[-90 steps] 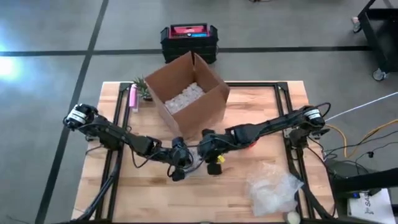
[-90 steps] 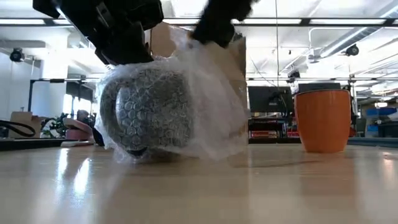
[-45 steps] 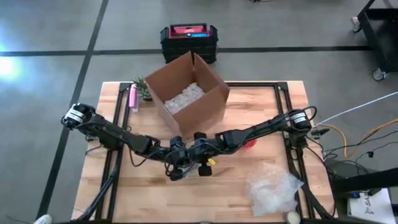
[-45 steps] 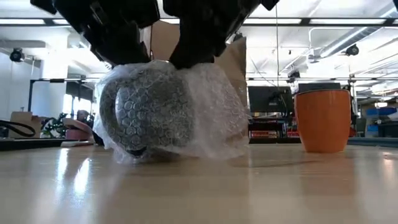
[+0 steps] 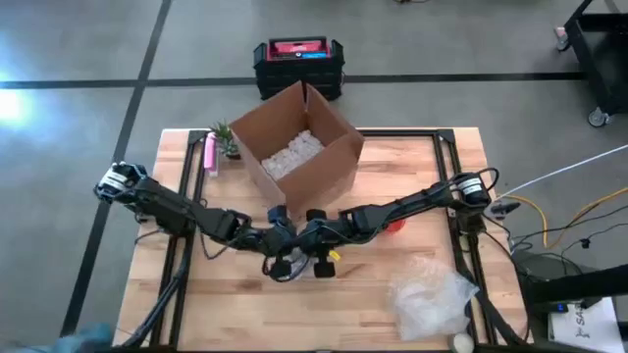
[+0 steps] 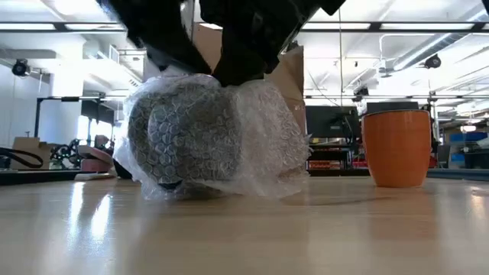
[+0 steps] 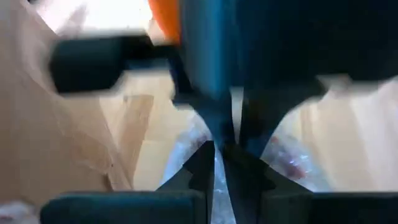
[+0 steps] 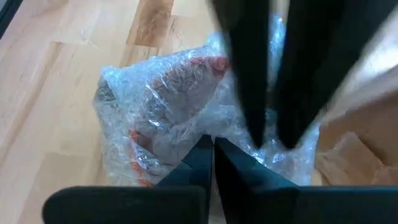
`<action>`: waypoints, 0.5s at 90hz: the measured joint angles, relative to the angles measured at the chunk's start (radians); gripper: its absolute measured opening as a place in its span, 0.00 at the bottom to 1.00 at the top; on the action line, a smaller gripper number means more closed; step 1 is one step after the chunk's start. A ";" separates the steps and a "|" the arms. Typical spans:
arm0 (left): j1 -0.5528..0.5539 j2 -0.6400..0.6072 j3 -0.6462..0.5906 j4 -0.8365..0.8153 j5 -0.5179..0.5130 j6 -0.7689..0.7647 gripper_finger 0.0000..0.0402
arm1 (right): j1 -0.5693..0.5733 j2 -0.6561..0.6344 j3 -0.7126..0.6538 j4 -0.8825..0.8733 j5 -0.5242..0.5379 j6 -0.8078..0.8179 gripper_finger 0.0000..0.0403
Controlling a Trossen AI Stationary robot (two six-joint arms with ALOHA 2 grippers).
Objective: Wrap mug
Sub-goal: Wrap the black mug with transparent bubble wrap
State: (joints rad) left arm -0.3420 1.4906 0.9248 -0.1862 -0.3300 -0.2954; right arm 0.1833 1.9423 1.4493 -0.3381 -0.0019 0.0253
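Bubble wrap (image 6: 263, 141) had been drawn closer round the mug (image 6: 183, 137) over the last second: a second earlier the sheet stood up loose on the side toward the orange cup (image 6: 396, 147), and by this moment it lay down against the mug and bunched at its foot. The mug had also turned a little, its handle less in profile in the low view. I took that to mean the wrapping was well along, with the loose edge yet to be tucked or held.

The mug stood near the middle of the wooden worktop (image 5: 392, 294), just in front of the open cardboard box (image 5: 299, 147). Both arms met directly over it. The left gripper (image 5: 280, 257) and the right gripper (image 5: 316, 253) sat almost touching one another, pressed down onto the top of the bundle. In each wrist view the jaws were drawn together with film between them, so I judged each clenched on the bubble wrap rather than on the mug itself.

A spare heap of wrap (image 5: 432, 299) lay well apart, near the worktop's right corner.
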 joint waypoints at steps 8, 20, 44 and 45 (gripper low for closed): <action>-0.001 0.024 -0.008 0.037 0.039 -0.008 0.05 | 0.001 0.001 -0.002 -0.011 -0.006 -0.003 0.01; -0.002 0.047 -0.008 0.041 0.040 -0.013 0.05 | 0.001 0.001 -0.003 -0.013 -0.007 -0.004 0.01; -0.002 0.069 -0.008 0.044 0.048 -0.011 0.05 | 0.001 -0.025 -0.003 -0.048 -0.001 -0.001 0.01; -0.002 0.069 -0.008 0.044 0.049 -0.011 0.05 | 0.000 -0.028 -0.003 -0.052 -0.001 0.000 0.01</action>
State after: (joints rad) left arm -0.3443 1.5599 0.9169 -0.1417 -0.2810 -0.3060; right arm 0.1837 1.9141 1.4464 -0.3904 -0.0029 0.0257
